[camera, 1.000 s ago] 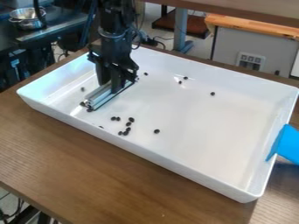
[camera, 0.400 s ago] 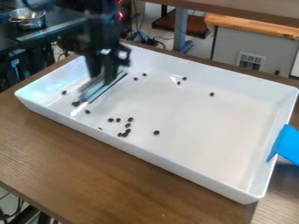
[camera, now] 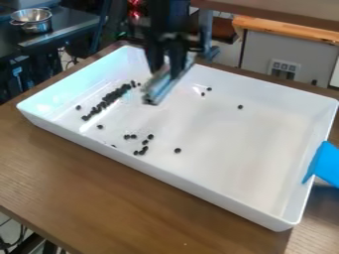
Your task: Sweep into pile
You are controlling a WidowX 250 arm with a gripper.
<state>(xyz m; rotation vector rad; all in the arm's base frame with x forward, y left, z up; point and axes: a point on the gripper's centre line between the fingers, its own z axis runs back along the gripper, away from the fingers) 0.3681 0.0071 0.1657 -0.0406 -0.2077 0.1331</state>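
My gripper point(camera: 168, 69) hangs over the back left part of the white tray point(camera: 232, 198), shut on a silver metal bar point(camera: 157, 89) held at a slant above the tray floor. Left of the bar, dark round pieces point(camera: 106, 100) lie in a dense diagonal line. Several more dark pieces point(camera: 145, 142) are scattered at the front left. One piece point(camera: 177, 150) sits apart to their right, another point(camera: 240, 106) lies toward the back right, and two point(camera: 209, 89) are near the back wall.
A blue object point(camera: 324, 163) overlaps the tray's right wall. The tray stands on a brown wooden table point(camera: 99, 183). A metal pot point(camera: 31, 20) stands on a dark surface at the back left.
The gripper has lifted the bar and carried it to the right, off the left part of the tray floor. The line of dark pieces it was hiding now shows.
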